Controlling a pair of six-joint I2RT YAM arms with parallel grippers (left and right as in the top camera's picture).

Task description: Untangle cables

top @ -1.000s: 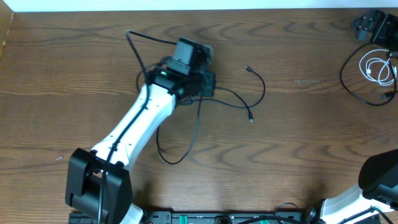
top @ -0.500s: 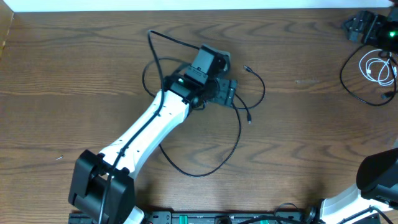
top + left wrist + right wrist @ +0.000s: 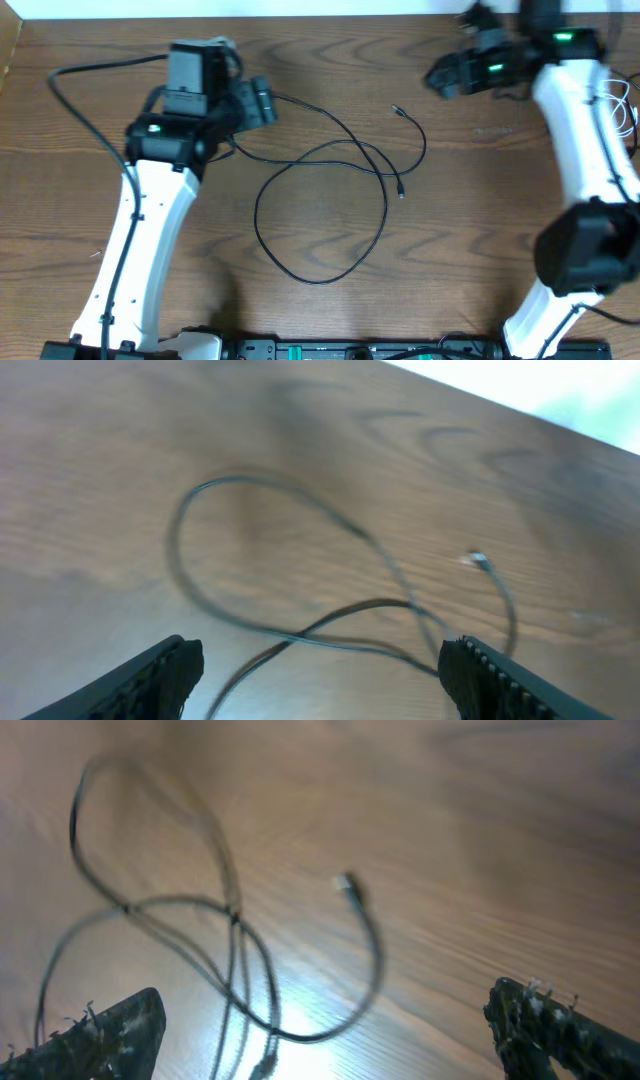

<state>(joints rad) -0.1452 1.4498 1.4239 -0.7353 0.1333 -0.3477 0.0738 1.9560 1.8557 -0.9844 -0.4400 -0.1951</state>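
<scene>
Black cable [image 3: 320, 283] looped, self-crossing, ahead of left gripper [image 3: 320, 655]: wide, empty. Right gripper [image 3: 322, 1005] likewise wide, empty. Advise: pinch plug end [image 3: 481, 562], draw outward slowly.

I have my left gripper [image 3: 258, 100] at ten o'clock, jaws spread; my right gripper [image 3: 440, 76] at one o'clock, jaws wide.

**Tabletop: Surface and Load**

The tabletop [image 3: 480, 240] is dark brown wood with a visible grain. A black cable [image 3: 384, 205] lies near its centre in loose, crossing loops, both plug ends free. A white cable [image 3: 631, 104] lies at the right edge, partly hidden.
</scene>
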